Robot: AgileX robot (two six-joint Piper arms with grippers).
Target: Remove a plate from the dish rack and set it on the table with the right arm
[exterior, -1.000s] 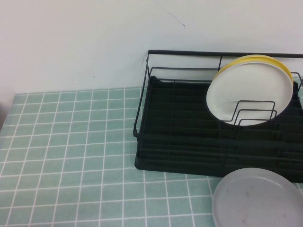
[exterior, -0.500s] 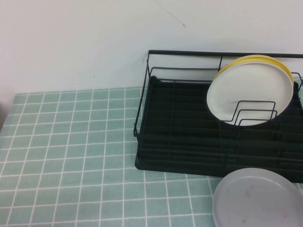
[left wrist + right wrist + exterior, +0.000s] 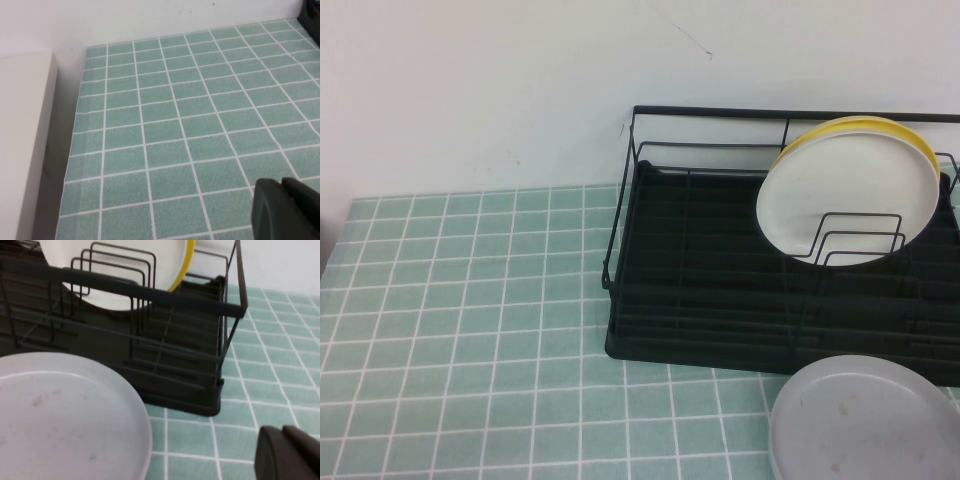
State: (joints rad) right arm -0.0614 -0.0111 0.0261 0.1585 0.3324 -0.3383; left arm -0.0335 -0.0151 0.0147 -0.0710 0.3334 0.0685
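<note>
Black gripper parts show only at the edges of the wrist views: the right gripper [image 3: 287, 454] hangs low over the table [image 3: 470, 330], near the front corner of the dish rack [image 3: 720, 300], and the left gripper [image 3: 285, 210] hangs over bare tiles well away from the rack, close to the table's edge beside a pale cabinet [image 3: 22, 140]. Neither arm appears in the high view, and whether either gripper's fingers are apart or together cannot be told, since only a dark corner of each is visible. Nearest the camera in the high view, the plate [image 3: 865, 420] lies flat on the table, face up, just in front of the rack's tray and toward its right end; its near side is cut off by the frame. In the right wrist view the plate [image 3: 60, 415] sits beside the gripper, apart from it, with tiles between them. Farther back, a cream-white plate [image 3: 848, 190] stands on edge in the rack, leaning against the upright wire loops [image 3: 855, 240], with a yellow plate [image 3: 910, 135] right behind it. Beyond the rack rises a white wall [image 3: 520, 80].
</note>
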